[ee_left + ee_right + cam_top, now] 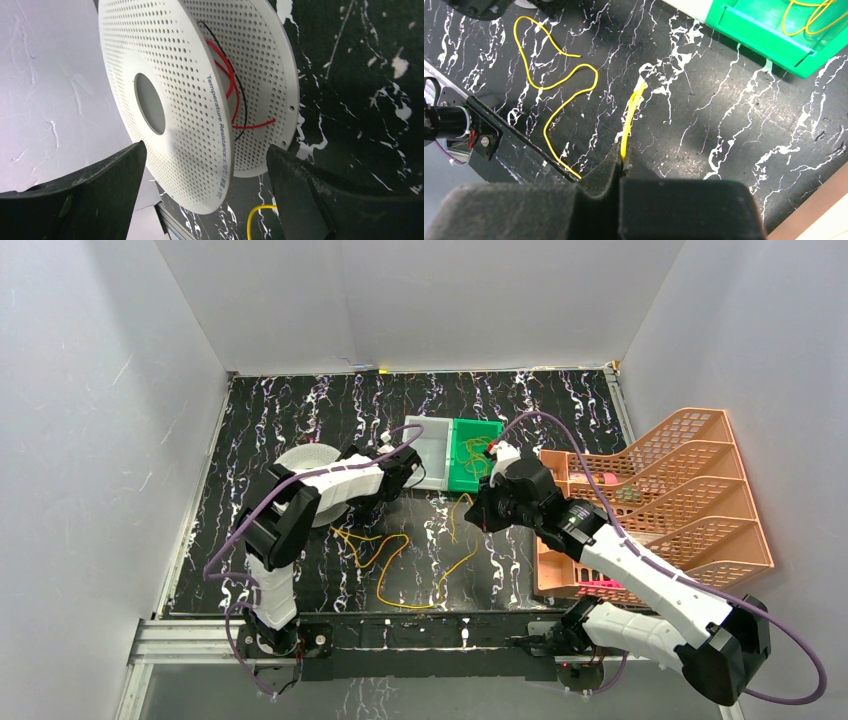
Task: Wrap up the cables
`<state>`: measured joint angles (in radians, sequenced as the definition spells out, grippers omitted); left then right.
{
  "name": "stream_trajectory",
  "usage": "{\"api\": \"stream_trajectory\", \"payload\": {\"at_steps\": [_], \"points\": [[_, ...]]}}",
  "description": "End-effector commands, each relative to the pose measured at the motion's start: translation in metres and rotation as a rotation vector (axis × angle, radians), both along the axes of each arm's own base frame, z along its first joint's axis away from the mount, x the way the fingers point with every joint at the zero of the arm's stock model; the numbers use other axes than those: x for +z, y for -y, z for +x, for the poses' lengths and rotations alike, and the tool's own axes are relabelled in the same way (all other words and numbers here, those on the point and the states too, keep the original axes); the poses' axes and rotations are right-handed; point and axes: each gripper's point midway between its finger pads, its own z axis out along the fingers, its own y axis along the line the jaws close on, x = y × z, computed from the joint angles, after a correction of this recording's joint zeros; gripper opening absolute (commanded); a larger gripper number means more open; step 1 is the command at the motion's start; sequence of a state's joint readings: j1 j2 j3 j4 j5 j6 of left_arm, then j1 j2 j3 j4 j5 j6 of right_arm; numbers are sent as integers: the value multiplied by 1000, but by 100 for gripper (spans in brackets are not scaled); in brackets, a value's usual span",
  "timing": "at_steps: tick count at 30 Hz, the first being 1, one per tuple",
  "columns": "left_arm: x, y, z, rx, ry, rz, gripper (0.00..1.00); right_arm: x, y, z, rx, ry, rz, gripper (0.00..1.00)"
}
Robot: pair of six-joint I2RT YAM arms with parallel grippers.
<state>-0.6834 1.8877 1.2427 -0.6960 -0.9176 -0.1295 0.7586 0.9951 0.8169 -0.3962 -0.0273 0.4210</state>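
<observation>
Between the closed jaws of the right gripper (621, 160): yellow cable (630, 115) pinched near one end, apparently doubled, running forward from the fingertips onto the black table (724, 125). Left of those jaws: loose cables (554, 75) lying in open loops on the table, apart from the pinched one as far as this view shows. Ahead and to the right: green bin (764, 35) with more yellow coils (804, 17) inside. Left gripper (206, 150) spread wide, with a white perforated spool (165, 90) lying flat ahead between the fingers, no contact visible. Red wire (225, 75) on the spool's core, and a yellow loop (260, 212) on the table just below the jaws. Handling judgement: cable light, limp and thin, probably slick. Springs into curves, holds no shape, likely to slip through a weak pinch. Best taken close to an end so the free length trails behind. Room: open table between the two grippers. Bin wall close ahead of the right jaws, orange rack (680, 500) on their right, near rail (514, 135) on their left. Snag risk for trailing cable at the bin lip and among the other loops.
</observation>
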Motion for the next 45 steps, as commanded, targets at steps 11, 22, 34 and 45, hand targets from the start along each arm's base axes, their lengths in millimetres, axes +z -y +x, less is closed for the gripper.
{"api": "stream_trajectory", "payload": {"at_steps": [11,22,34,45], "points": [[12,-10,15,-2,99,102,58,24,-7,-2,27,74,119,0],[31,-9,17,4,158,48,18,34,-4,-3,21,97,137,0],[81,-3,19,6,239,-66,0,93,8,-1,-28,218,199,0],[129,11,5,2,291,-254,0,173,28,-1,-61,359,208,0]]}}
